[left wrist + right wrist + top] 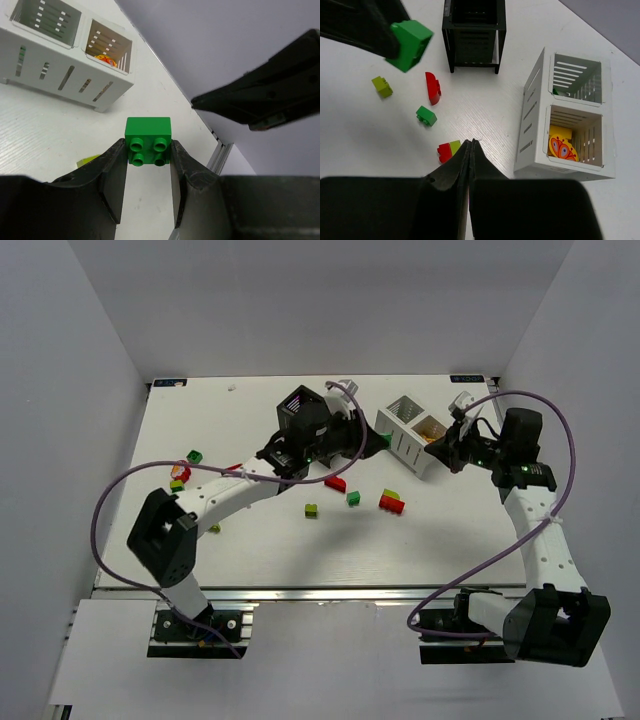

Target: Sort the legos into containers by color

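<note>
A green lego (pixel 148 140) hangs above the table, and my left gripper (pixel 148 151) is shut on it, one finger on each side. In the top view that gripper (pixel 378 438) hovers just left of the white container (pixel 405 447). The right wrist view shows the same green lego (pixel 410 45) held in the air. My right gripper (pixel 471 143) is shut on nothing, above the table beside the white container (pixel 535 130). A yellow printed piece (pixel 562 147) lies in its near compartment. The black container (pixel 303 410) stands behind the left arm.
Loose legos lie on the table: a red one (pixel 335 483), a green one (pixel 353 498), a red and lime stack (pixel 392 503), a lime one (pixel 311 510). More sit at the left (pixel 193 455). The right arm (pixel 270 95) is close to my left gripper.
</note>
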